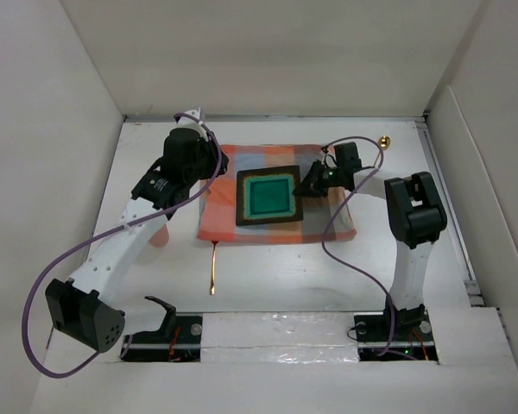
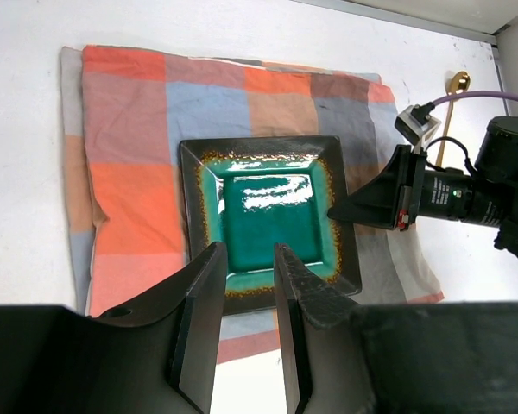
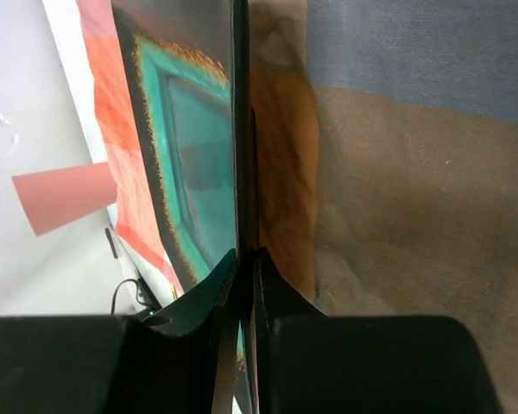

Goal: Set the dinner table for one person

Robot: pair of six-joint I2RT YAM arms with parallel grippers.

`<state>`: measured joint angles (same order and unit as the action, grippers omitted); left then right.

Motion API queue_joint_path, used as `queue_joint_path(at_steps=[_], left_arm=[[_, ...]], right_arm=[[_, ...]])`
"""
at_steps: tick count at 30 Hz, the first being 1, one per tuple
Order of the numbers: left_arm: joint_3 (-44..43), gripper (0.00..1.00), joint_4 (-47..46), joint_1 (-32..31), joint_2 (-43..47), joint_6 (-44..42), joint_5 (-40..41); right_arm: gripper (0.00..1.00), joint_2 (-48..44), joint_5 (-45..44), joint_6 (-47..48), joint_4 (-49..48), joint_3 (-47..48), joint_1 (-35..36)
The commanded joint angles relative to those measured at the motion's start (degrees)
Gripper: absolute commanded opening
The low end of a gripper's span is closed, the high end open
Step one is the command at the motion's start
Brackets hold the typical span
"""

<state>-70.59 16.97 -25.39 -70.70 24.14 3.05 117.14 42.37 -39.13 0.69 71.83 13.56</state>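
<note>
A square plate (image 1: 268, 197) with a teal centre and dark rim lies on the orange-and-grey checked cloth (image 1: 220, 216) on the white dinner table (image 1: 268, 285). My right gripper (image 1: 302, 187) is shut on the plate's right rim. In the right wrist view the rim (image 3: 190, 129) runs between the fingertips of this gripper (image 3: 244, 259). My left gripper (image 1: 209, 172) hovers over the cloth's left part, open and empty. In the left wrist view its tips (image 2: 249, 259) sit above the plate's near edge (image 2: 268, 220), and the right gripper (image 2: 337, 211) shows at the plate's right side.
A gold utensil (image 1: 212, 267) lies on the table in front of the cloth's left corner. A gold spoon (image 1: 384, 141) lies at the back right, also in the left wrist view (image 2: 456, 84). White walls enclose the table.
</note>
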Motion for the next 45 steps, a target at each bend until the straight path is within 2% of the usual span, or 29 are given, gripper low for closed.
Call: queue_joint_path(at_steps=[1,3,4,8,10,16,19,21,22,25,27,28,30,32,34,36,37,38,39,42,45], left_arm=[[1.15,0.26,-2.47,0.07,0.03,-0.23,0.03],[1.33,0.26,-2.56,0.07,0.12,-0.15,0.03],[1.59,0.26,-2.73,0.07,-0.05,-0.06,-0.06],[1.86,0.26,-3.08,0.07,-0.23,0.12,-0.24],[1.24,0.26,-3.0,0.07,-0.14,0.12,-0.24],[-3.23,0.26,-1.68,0.07,-0.32,-0.41,0.29],[-6.13,0.27,-0.89,0.07,0.03,-0.41,0.29],[-7.72,0.27,0.16,0.07,0.29,-0.41,0.82],[-9.81,0.27,0.69,0.07,0.38,-0.32,1.43],[-14.2,0.27,2.62,0.07,0.56,-0.32,2.13],[-16.94,0.27,3.68,0.07,0.82,-0.32,2.22],[-17.65,0.26,3.94,0.07,0.91,-0.32,2.4],[-19.14,0.24,4.3,0.07,1.35,-0.32,2.66],[-22.21,0.22,5.0,0.07,1.61,-0.5,3.98],[-26.17,0.23,5.44,0.07,1.35,-0.94,4.51],[-30.2,0.23,6.05,0.07,1.35,-1.2,4.42],[-31.88,0.24,6.4,0.07,1.87,-1.03,4.25],[-31.89,0.24,6.41,0.07,1.88,-1.03,4.25],[-32.24,0.26,6.23,0.07,2.49,-0.5,3.72],[-28.74,0.27,4.83,0.07,5.73,0.9,2.49],[-23.74,0.27,3.42,0.07,9.25,1.61,0.91]], right_arm=[[0.0,-1.04,3.86,1.52,-2.18,1.56,-0.2],[0.1,-0.86,2.11,3.0,0.78,1.9,-0.73],[0.19,-0.78,1.58,3.53,1.94,2.17,-0.73],[0.37,-0.86,-2.2,8.1,8.96,4.01,-0.73],[0.42,-1.21,-4.13,9.25,10.9,5.24,-0.21],[0.5,-5.78,-12.38,12.15,16.44,7.18,0.41],[0.5,-9.38,-16.87,12.85,19.52,8.76,0.41],[0.48,-12.8,-20.2,13.38,21.89,9.81,1.2],[0.34,-14.3,-21.35,13.56,22.51,9.99,1.73],[0.0,-20.53,-24.96,13.12,23.74,8.86,6.46],[0.0,-24.31,-29.16,11.81,23.22,6.76,11.2],[0.0,-25.2,-31.01,10.93,22.7,5.96,17.14],[0.0,-25.91,-35.92,7.16,21.03,4.64,23.58],[0.0,-24.95,-39.63,4.78,18.57,3.75,32.44],[0.0,-21.28,-44.45,3.02,17.77,5.58,36.95],[0.06,-18.11,-46.85,2.31,20.31,8.57,41.18],[0.22,-13.74,-49.03,2.31,21.36,12.15,44.85],[0.22,-13.7,-49.05,2.31,21.37,12.19,44.88],[0.3,-12.48,-49.92,2.4,21.72,13.32,46.02],[0.43,-6.86,-51.86,2.31,22.42,17.71,49.89],[0.46,-0.18,-54.58,1.69,26.29,23.34,52.69]])
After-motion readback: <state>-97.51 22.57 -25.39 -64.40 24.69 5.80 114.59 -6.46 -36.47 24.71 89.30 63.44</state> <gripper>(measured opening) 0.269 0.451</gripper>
